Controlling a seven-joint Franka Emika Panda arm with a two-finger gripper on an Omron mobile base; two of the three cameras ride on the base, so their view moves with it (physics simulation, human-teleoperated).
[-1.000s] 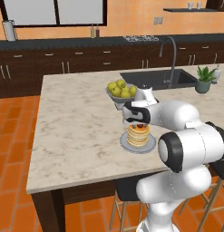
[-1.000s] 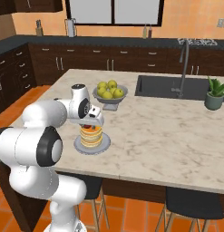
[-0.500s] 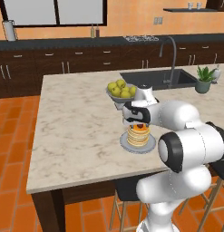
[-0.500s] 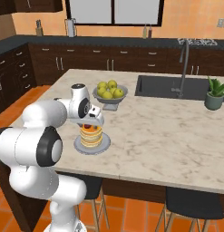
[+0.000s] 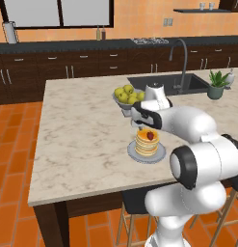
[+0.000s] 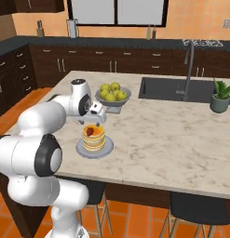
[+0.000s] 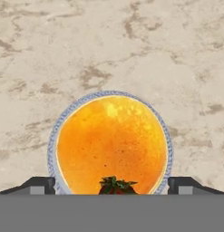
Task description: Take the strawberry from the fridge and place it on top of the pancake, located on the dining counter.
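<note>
Hand view: tool [image 7: 111, 185] spread wide and released above the strawberry [image 7: 115, 185], which rests on the pancake [image 7: 112, 144] on the table [image 7: 131, 45]. Risk: a fingertip brushing the fruit on withdrawal could roll it off.

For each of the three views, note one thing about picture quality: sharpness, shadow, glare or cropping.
Left base view: soft and slightly blurred, even lighting, no glare on the dining counter. Right base view: the same softness; the plate casts hardly any shadow. Hand view: sharpest, marble veins crisp, a pale highlight on the pancake; the strawberry is cropped at the bottom, between the open gripper tips.
</note>
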